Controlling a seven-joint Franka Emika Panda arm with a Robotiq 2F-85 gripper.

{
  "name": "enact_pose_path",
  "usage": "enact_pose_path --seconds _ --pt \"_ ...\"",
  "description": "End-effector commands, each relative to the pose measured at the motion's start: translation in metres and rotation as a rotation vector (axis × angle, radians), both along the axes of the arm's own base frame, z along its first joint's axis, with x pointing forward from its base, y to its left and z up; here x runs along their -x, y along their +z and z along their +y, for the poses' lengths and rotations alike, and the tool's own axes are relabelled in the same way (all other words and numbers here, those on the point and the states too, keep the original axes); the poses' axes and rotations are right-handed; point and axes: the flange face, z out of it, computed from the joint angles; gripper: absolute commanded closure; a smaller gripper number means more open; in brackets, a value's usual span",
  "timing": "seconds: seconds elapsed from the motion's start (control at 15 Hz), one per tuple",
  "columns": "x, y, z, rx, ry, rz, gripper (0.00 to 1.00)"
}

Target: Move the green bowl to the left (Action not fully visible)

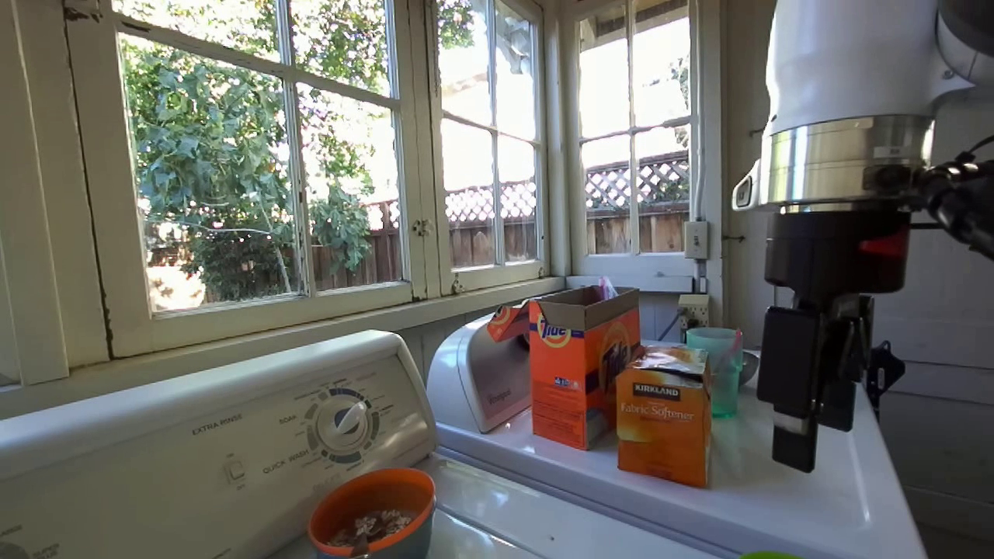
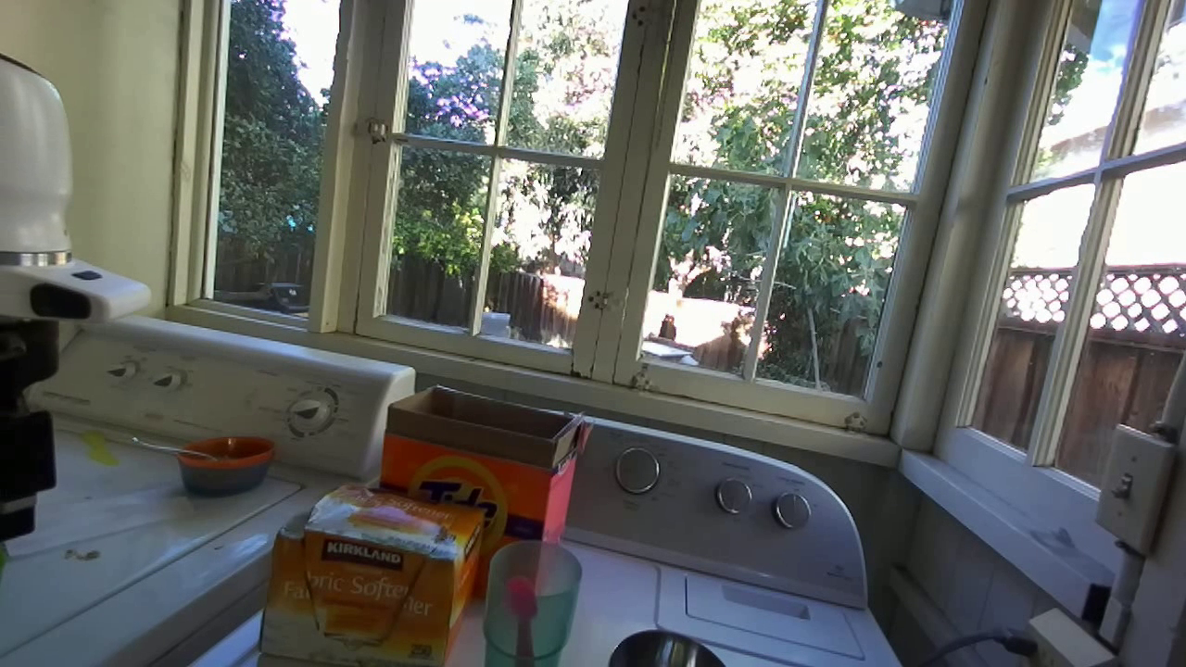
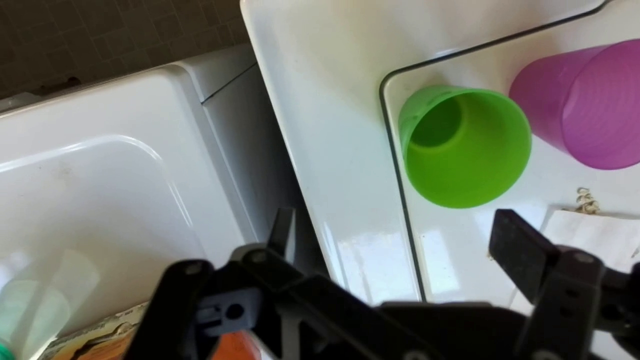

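The green bowl (image 3: 467, 147), bright lime-green with tall round sides, stands upright on the white washer lid in the wrist view, its inside empty. In an exterior view only a sliver of its green rim (image 1: 769, 555) shows at the bottom edge. My gripper (image 3: 392, 230) is open and empty, its fingers wide apart. The bowl lies ahead of the fingertips in the wrist view, apart from them, nearer the right finger. In an exterior view the gripper (image 1: 817, 442) points down above the white machines. It is partly cut off at the left edge in an exterior view (image 2: 18, 500).
A purple cup (image 3: 580, 105) stands close beside the bowl. An orange-rimmed bowl (image 1: 411, 528) sits by the washer panel. A Tide box (image 1: 567, 388), a Kirkland box (image 1: 664, 435) and a teal cup (image 1: 722, 373) stand on the neighbouring machine. A dark gap (image 3: 280, 165) separates the machines.
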Motion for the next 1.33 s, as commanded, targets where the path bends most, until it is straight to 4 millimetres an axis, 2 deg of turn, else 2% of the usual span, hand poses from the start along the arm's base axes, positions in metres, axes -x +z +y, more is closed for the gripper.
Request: enact_pose_path --seconds 0.0,0.2,0.33,0.67,1.27 --pt "0.0 0.0 -0.003 0.0 0.009 0.001 0.0" --pt "0.0 -0.001 -0.007 -0.001 0.016 0.001 0.0" --pt "-0.002 -0.002 0.004 -0.012 0.027 0.008 0.0" --pt "-0.003 -0.028 0.032 0.001 0.078 0.046 0.0" --pt "-0.015 -0.058 0.036 -0.002 0.077 -0.01 0.0"
